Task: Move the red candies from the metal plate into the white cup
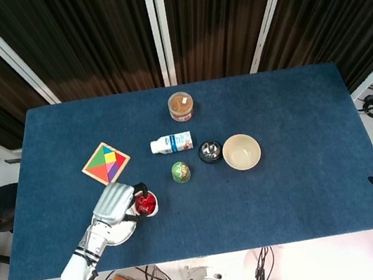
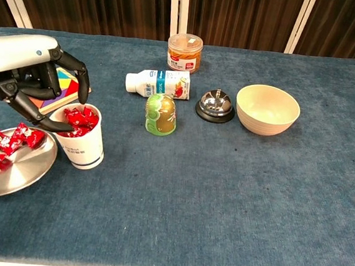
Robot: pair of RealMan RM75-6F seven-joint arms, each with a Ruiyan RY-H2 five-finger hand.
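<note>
I am judging the small red foil-wrapped candies [image 2: 5, 143] light, crinkly and slippery, best pinched by a wrapper end; several are lying on the round metal plate [image 2: 16, 177]. My left hand [image 2: 35, 78] is hovering over the white paper cup [image 2: 82, 144], fingers curled; whether it is pinching a candy, I cannot tell.

No legible text on the bottle [image 2: 159, 83], jar [image 2: 184, 52] or cup [image 2: 83, 144].
</note>
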